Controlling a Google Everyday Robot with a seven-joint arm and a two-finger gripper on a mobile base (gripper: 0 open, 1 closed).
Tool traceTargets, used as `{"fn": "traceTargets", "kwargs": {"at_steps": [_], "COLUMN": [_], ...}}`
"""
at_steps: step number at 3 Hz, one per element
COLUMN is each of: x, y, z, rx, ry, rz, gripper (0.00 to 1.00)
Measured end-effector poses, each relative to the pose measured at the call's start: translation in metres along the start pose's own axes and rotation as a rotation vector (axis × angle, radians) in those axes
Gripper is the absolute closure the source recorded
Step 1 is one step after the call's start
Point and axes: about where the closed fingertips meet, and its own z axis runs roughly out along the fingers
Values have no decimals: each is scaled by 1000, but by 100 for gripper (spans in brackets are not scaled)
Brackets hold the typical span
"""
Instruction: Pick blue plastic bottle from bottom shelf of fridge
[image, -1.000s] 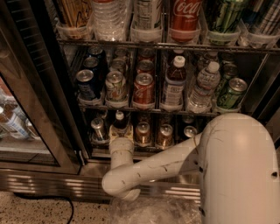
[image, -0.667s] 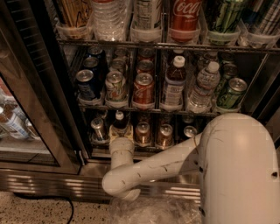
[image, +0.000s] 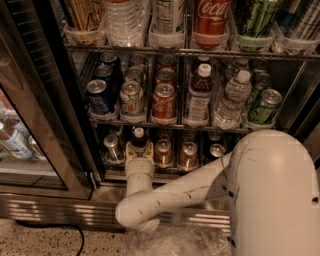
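Observation:
The fridge (image: 55, 207) stands open in front of me, with its steel base at the bottom. On the bottom shelf (image: 116, 161) the blue plastic bottle (image: 138, 139) stands upright in the second lane from the left; its white cap and dark neck show. Silver and copper cans stand beside it. My white arm (image: 175, 192) reaches in from the lower right. My gripper (image: 139, 153) is at the bottle's body, just below its neck. The lower part of the bottle is hidden behind the gripper.
The middle rack holds a blue can (image: 99, 96), a red can (image: 164, 102), a white-capped labelled bottle (image: 199, 95) and a clear water bottle (image: 231, 99). A Coca-Cola can (image: 211, 17) stands above. The glass door (image: 30, 125) hangs open at left. A black cable (image: 75, 231) lies on the floor.

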Motion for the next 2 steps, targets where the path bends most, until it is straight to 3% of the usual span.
{"fn": "traceTargets", "kwargs": {"at_steps": [1,2], "x": [-16,-22], "y": [-1,6], "z": [-9,-17], "rx": [39,47], "ry": [-76,-123], "rz": [31,57], "gripper": [100,100]}}
